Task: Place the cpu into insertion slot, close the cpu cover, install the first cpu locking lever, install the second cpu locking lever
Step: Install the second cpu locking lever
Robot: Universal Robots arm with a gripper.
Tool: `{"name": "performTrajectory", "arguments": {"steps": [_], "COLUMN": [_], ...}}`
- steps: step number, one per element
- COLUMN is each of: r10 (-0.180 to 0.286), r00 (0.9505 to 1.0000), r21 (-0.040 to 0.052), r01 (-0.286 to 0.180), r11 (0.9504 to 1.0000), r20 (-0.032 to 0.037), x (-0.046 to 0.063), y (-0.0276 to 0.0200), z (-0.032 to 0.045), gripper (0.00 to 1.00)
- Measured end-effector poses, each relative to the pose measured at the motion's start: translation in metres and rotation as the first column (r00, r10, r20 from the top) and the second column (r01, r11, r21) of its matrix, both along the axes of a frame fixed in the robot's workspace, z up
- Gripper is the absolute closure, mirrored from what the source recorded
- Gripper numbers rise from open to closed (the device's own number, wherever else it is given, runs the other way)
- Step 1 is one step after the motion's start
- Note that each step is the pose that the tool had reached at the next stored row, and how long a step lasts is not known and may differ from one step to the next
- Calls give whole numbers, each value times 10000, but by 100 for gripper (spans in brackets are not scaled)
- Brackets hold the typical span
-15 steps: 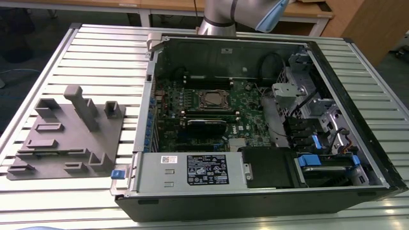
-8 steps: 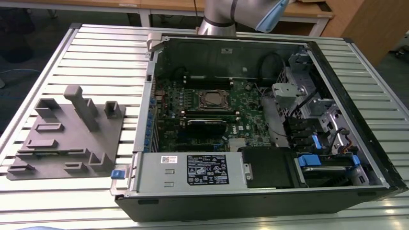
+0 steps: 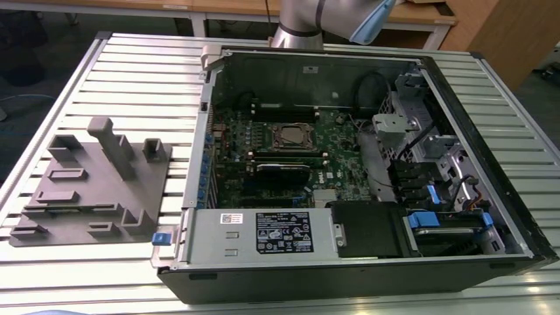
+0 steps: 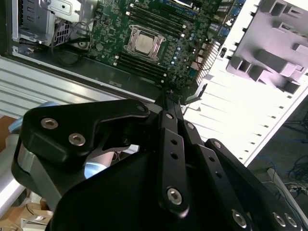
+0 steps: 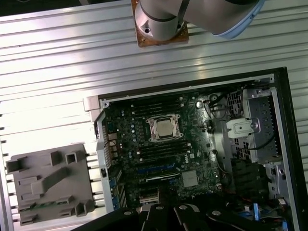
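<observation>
The cpu point(image 5: 165, 127) already sits in the insertion slot point(image 3: 290, 137) on the green motherboard point(image 5: 144, 149), well below the gripper point(image 4: 169, 103), whose jaws look pressed together and empty, high above the open computer case point(image 3: 455, 131).

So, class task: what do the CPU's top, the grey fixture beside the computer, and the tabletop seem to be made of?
cpu: top looks like brushed silver-grey metal, with a dull sheen.
grey fixture: probably matt plastic, perhaps printed; uniform grey, no glint.
tabletop: likely aluminium profile; pale, ribbed slats that reflect light brightly in both wrist views.
</observation>
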State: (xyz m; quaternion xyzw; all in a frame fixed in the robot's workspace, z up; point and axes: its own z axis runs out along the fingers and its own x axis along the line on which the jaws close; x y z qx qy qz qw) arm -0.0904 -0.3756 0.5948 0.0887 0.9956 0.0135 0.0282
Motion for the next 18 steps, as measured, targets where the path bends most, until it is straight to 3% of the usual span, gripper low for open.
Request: {"name": "performTrajectory", "arguments": {"steps": [18], "r10": [0], "r00": [10000], "r21": [0], "r01": [0], "r11": [10000], "r20": [0], "x": [0], "y": [0], "z": [-152], "gripper": [89]}}
